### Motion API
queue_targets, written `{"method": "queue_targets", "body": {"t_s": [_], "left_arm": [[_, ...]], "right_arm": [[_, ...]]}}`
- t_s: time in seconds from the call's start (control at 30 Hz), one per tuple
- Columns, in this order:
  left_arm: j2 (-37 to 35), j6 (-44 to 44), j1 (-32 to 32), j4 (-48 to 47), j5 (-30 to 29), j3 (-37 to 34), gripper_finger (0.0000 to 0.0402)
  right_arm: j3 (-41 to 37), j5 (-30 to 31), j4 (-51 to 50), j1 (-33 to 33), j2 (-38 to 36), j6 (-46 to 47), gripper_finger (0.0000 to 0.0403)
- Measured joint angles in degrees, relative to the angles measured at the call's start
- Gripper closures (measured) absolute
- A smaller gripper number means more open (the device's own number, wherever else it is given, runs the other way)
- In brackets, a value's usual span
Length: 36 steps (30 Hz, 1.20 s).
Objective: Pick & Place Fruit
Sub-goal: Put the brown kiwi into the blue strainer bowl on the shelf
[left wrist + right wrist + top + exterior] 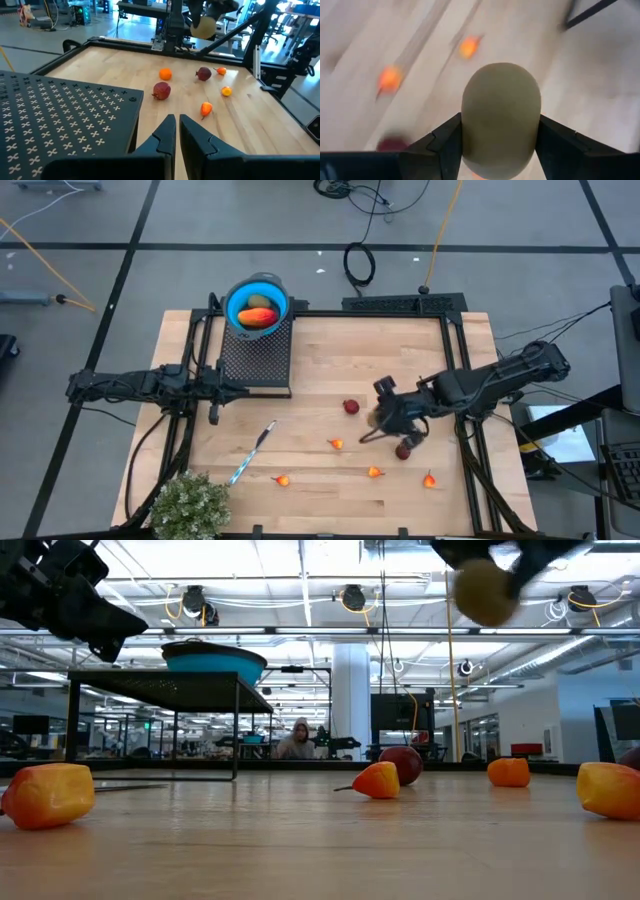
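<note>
The job is partly done. The round blue bowl (258,304), in the upper left of the high view on a black mesh stand (255,358), already has some fruit in it: a red-orange piece (259,318) and an olive-brown one.

More fruit is left on the wooden desk (330,350). A dark red ball (351,406) lies near the middle of the high view, and another dark red ball (403,451) lies lower right of it. Four tiny orange bits sit along the lower part, one being the orange bit (336,444).

The right gripper (500,145) is grasping a smooth olive-brown oval fruit (501,119), with a jaw pressed on each side. In the low view this oval fruit (485,592) hangs high above the desk at the top right. It looks dull, round and plain, like a little egg.

The left gripper (175,131) waits by the mesh stand with its jaws clenched and nothing in them.
</note>
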Motion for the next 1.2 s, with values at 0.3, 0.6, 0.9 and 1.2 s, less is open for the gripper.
{"method": "queue_targets", "body": {"t_s": [0.3, 0.6, 0.9, 1.2], "left_arm": [[0.0, 0.2, 0.0, 0.0, 0.0, 0.0, 0.0380], [0.0, 0.2, 0.0, -0.5, 0.0, 0.0, 0.0380], [0.0, 0.2, 0.0, -0.6, 0.0, 0.0, 0.0380], [0.0, 0.2, 0.0, -0.6, 0.0, 0.0, 0.0380]], "right_arm": [[0.0, 9.2, 27.2, -2.1, 0.0, 6.0, 0.0199], [0.0, 11.8, 47.6, -5.3, 0.0, 14.8, 0.0199], [-0.1, 11.8, 51.7, -6.5, 0.0, 18.0, 0.0199], [-0.1, -1.0, 52.4, -7.7, 0.0, 21.2, 0.0199]]}}
